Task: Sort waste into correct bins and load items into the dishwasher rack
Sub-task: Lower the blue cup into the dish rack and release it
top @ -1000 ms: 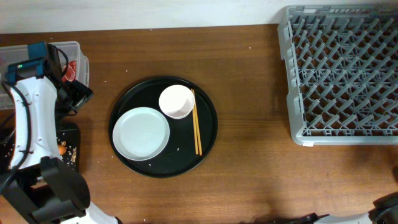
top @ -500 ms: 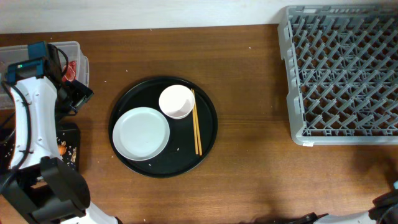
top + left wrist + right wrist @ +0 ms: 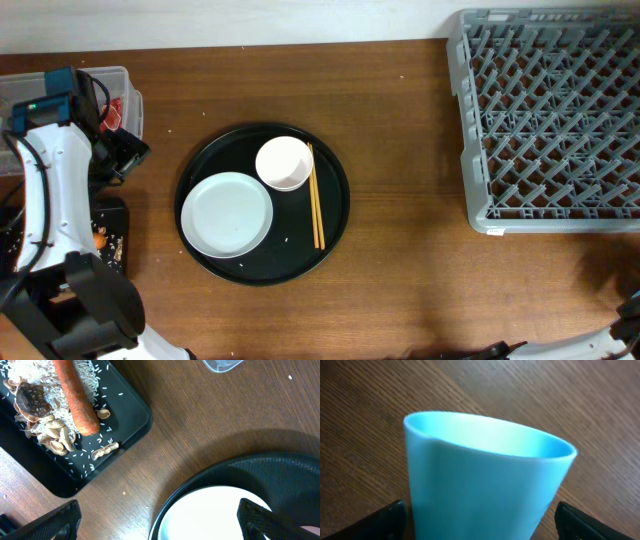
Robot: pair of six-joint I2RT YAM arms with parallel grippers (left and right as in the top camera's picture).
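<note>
Fingertips of right end effector (image 3: 479, 507) spread wide on either side of light blue cup (image 3: 485, 475), which fills the gap between them above the wooden bench (image 3: 600, 405); cannot tell whether gripping or merely straddling. Left end effector (image 3: 159, 505) open, fingers far apart, hovering over bench between flat black tray (image 3: 131, 420) and round black tray (image 3: 280, 475). On the flat tray: carrot (image 3: 75, 397) lying across rice (image 3: 30, 372), brown scraps (image 3: 50, 440) beside it. White plate (image 3: 210, 515) on the round tray, to the right of that end effector.

Farther out, from overhead: bowl (image 3: 283, 163) just beside plate, chopsticks (image 3: 315, 195) right of bowl, all on the round tray. Clear tub (image 3: 125, 80) at left rear, red wrapper (image 3: 113, 112) inside. Dishwasher rack (image 3: 550, 120) at far right, well apart.

Against one second ago: dishes and left arm unmoved; right arm (image 3: 630, 310) lowered toward the bench.
</note>
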